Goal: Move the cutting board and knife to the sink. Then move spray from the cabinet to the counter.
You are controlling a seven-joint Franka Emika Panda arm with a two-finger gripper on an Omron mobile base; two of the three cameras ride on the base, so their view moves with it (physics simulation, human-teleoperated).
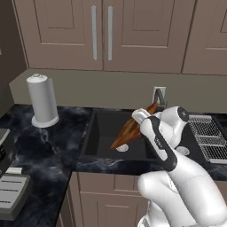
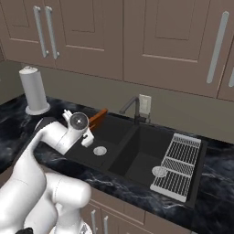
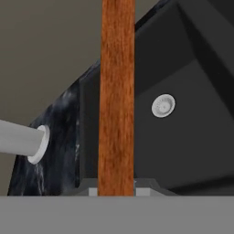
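My gripper (image 1: 139, 117) is shut on the cutting board (image 1: 129, 127), a brown wooden board held tilted over the left basin of the sink (image 1: 103, 133). In the right base view the gripper (image 2: 90, 129) grips the board (image 2: 98, 117) near the middle of its upper edge. The hand view has the board (image 3: 116, 100) edge-on as an upright brown strip rising from between the fingertips of the gripper (image 3: 116, 191). The knife and the spray are out of view. The wall cabinet (image 1: 66, 31) has its doors closed. The black veined counter (image 1: 44, 142) runs around the sink.
A white paper-towel roll (image 1: 42, 99) stands at the back left of the counter. The faucet (image 2: 132, 107) rises behind the sink. A wire drying rack (image 2: 178, 162) covers the right basin's side. A grey appliance (image 1: 11, 190) sits at the front left.
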